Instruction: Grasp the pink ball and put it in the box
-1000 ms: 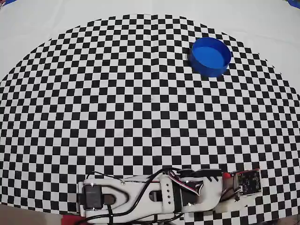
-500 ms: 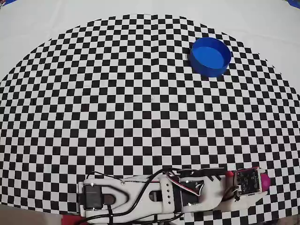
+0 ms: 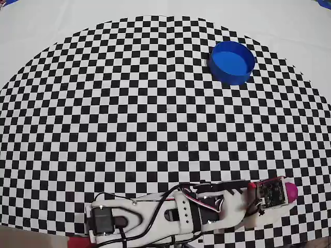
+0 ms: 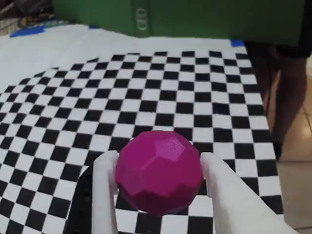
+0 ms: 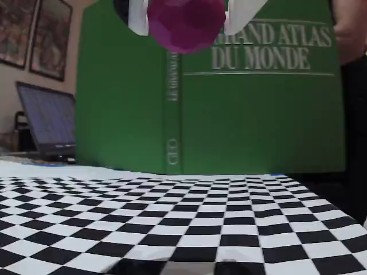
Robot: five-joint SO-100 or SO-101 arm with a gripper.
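Our end effector [image 4: 158, 195] is clamped on the pink ball [image 4: 159, 171], one white finger [image 4: 105, 187] on each side, and the fixed view shows the ball lifted well clear of the checkered table [image 3: 129, 103]. The box [image 3: 232, 62] sits well apart, toward the top right of the overhead view. We should keep the squeeze steady, carry the ball high enough to clear the low blue wall, and release only once we hang over the box's flat middle.

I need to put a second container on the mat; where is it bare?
Nearly all the checkered mat is bare: everything left of and below the box, down to the arm. Crowded only at the bottom edge, where the gripper holds the pink ball off the mat, and the top right by the box.
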